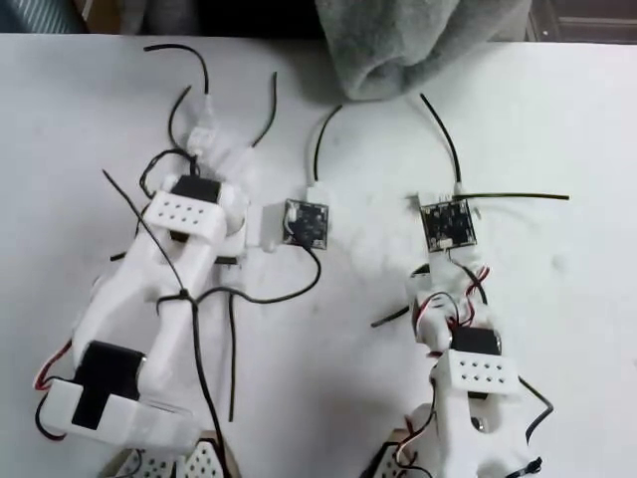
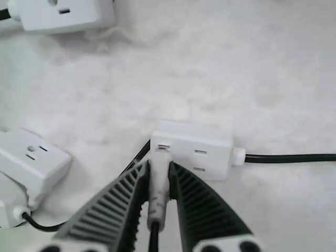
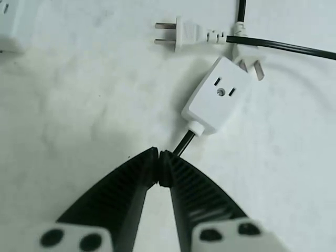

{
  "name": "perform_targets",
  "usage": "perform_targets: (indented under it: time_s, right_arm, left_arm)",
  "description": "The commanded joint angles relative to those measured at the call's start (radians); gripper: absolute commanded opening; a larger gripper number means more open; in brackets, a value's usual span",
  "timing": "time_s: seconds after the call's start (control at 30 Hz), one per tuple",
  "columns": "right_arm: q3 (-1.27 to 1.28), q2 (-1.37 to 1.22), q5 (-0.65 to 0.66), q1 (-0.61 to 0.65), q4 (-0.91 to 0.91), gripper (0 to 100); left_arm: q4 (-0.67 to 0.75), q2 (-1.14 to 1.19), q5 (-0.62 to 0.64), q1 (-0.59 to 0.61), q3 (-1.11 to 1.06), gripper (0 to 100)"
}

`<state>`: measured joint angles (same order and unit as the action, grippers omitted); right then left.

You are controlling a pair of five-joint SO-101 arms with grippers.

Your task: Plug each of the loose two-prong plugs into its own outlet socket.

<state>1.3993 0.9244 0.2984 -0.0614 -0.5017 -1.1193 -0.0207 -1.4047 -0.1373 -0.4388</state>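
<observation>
White plastic plug (image 2: 158, 191) sits clamped in the left pincer (image 2: 157, 176), its front end pressed against the end slots of an outlet socket (image 2: 202, 152) lying on the bench (image 2: 252, 79). The right pincer (image 3: 158, 165) is closed, tips touching, just beside the black cord (image 3: 185, 142) of another socket (image 3: 218, 97). A loose plug (image 3: 186, 32) lies near that socket, prongs bare.
</observation>
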Motion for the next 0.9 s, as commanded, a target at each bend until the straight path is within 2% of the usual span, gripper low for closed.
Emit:
perform_targets:
  time_s: [0.0,0.2,0.4,0.63,0.77,0.87]
  right_arm:
    - [-0.003,0.024,0.011,-0.002,0.019,2.1]
    - [-0.003,0.024,0.011,-0.002,0.019,2.1]
    - [-0.003,0.024,0.011,-0.002,0.021,2.1]
    - [-0.003,0.024,0.011,-0.002,0.021,2.1]
    - [-0.003,0.024,0.011,-0.002,0.021,2.1]
    - [-0.003,0.024,0.011,-0.002,0.021,2.1]
  left_arm:
    - [-0.020,-0.001,-0.416,-0.028,-0.015,2]
    - [-0.014,-0.002,-0.416,-0.074,-0.083,2]
    - [-0.025,-0.002,-0.416,-0.053,-0.089,2]
    - [-0.233,-0.008,-0.473,-0.053,-0.100,2]
    - [-0.232,-0.002,-0.431,-0.035,-0.129,2]
    - [-0.144,-0.002,-0.382,-0.035,-0.201,2]
